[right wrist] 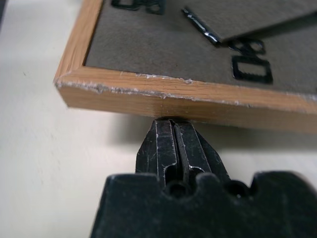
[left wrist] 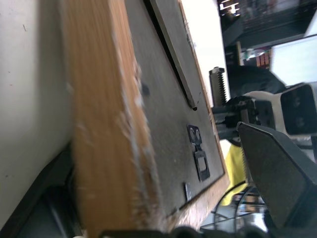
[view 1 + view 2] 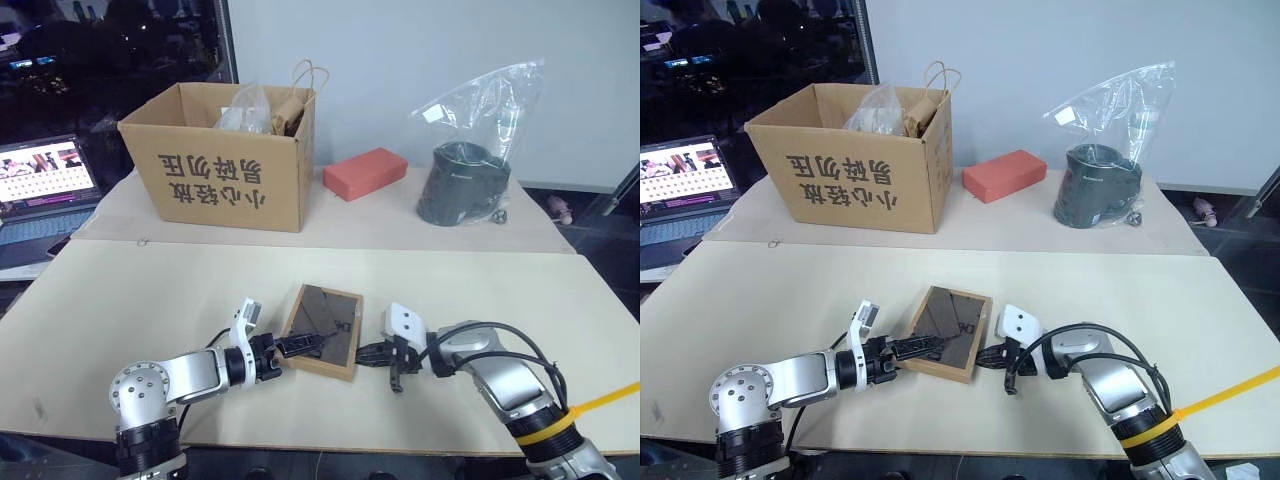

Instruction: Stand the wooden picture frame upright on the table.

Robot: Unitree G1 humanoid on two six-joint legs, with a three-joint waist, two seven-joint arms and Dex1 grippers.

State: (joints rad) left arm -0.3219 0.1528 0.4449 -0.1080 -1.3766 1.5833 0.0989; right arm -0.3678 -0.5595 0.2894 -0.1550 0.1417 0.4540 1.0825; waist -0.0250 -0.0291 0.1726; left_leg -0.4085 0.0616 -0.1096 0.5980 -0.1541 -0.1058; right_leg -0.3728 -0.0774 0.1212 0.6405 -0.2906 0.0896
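1. Both claws are seen at mid-table: left gripper spread wide over the wooden picture frame, right gripper pinched shut against its side rim.
2. Frame lies back-up; its front is hidden.
3. Bare tabletop is left around it.

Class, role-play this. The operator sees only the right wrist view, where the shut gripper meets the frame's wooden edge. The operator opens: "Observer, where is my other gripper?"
Observer: The left gripper is at the opposite edge of the wooden picture frame, open, with one finger over the dark back.
Operator: Is anything close behind the frame?
Observer: No. The cardboard box stands well back on the table.
Operator: Anything else back there?
Observer: A red block lies beside the box, on the robot's right.
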